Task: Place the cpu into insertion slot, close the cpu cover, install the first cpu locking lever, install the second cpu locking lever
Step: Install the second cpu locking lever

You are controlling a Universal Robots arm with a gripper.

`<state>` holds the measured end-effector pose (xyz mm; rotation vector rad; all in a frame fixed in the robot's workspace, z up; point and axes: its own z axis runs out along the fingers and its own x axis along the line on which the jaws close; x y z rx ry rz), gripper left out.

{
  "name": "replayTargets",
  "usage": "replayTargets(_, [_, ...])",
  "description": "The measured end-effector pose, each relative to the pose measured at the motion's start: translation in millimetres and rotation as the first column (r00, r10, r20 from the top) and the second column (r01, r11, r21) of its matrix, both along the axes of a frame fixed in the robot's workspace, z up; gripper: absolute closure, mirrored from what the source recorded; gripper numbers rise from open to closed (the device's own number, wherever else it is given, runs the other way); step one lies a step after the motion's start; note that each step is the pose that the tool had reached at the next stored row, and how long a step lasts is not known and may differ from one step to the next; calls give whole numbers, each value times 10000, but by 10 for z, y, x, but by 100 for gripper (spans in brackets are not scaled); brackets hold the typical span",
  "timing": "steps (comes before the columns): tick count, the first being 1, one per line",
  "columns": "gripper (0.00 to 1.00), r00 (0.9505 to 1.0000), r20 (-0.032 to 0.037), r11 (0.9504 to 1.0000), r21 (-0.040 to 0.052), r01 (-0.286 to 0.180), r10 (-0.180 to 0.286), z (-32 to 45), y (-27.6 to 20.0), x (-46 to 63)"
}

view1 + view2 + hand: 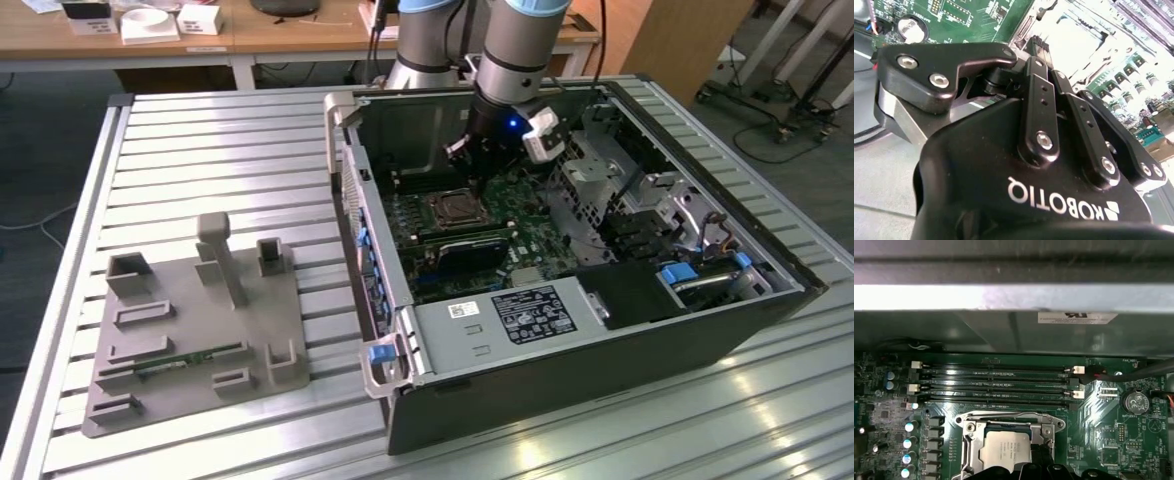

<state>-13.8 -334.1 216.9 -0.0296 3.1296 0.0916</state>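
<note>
Inside PC case: cpu (1005, 449) seated in insertion slot (970, 446), cpu cover (1010, 418) down; gripper (1040, 456) touching cover, jaws fully closed, empty; levers unclear.

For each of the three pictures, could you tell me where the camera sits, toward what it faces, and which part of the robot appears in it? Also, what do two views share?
Exterior view: off the arm, above the ribbed metal table, looking down into the open black computer case; grey arm and gripper show.
Second wrist view: on the arm, behind the black gripper body, facing the green circuit board.
First wrist view: on the arm, facing the silvery-topped square cpu under its silvery metal frame cover; fingertips show.
Both wrist views share the circuit board.
</note>
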Motion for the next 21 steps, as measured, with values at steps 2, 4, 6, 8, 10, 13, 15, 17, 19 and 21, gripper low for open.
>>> replayTargets(2, [90, 10000, 0, 10000, -1, 1, -1, 55, 0, 0])
replayTargets(4, [90, 10000, -1, 10000, -19, -1, 1, 97, 0, 0])
replayTargets(6, [90, 10000, 0, 10000, -23, 0, 0, 114, -7, 0])
replayTargets(8, [90, 10000, 1, 10000, -23, 0, 0, 114, -25, 1])
replayTargets(10, [90, 10000, 0, 10000, -26, 0, 0, 115, -54, 1])
replayTargets(13, [90, 10000, 0, 10000, -30, 0, 0, 115, -103, 1])
replayTargets(15, [90, 10000, 0, 10000, -35, 0, 0, 115, -138, 1])
replayTargets(17, [90, 10000, 0, 10000, -38, 0, 0, 115, -176, 1])
replayTargets(19, [90, 10000, 0, 10000, -41, 0, 0, 115, -213, 1])
replayTargets(21, [90, 10000, 0, 10000, -49, 1, -1, 117, -233, 1])
